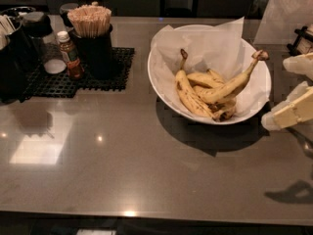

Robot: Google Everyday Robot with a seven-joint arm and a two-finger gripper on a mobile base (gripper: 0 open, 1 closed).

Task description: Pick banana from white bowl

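The white bowl (160, 84) with a thin paper liner stands on the grey counter, right of centre. Several bananas lie in it. The banana (229, 87) is the longest one; it leans to the right, and its thin stem with a dark knob rests over the bowl's right rim. A thicker brown-spotted banana (188, 93) lies to its left, with small stubby ones between them. My gripper (274, 93) comes in from the right edge, just outside the bowl's right rim. Its two cream fingers are spread apart and hold nothing.
A black cup of wooden sticks (91, 23) and a small sauce bottle (70, 56) stand on a black mat (78, 77) at the back left. Dark containers (19, 43) stand at the far left. A white sheet (288, 11) stands at the back right.
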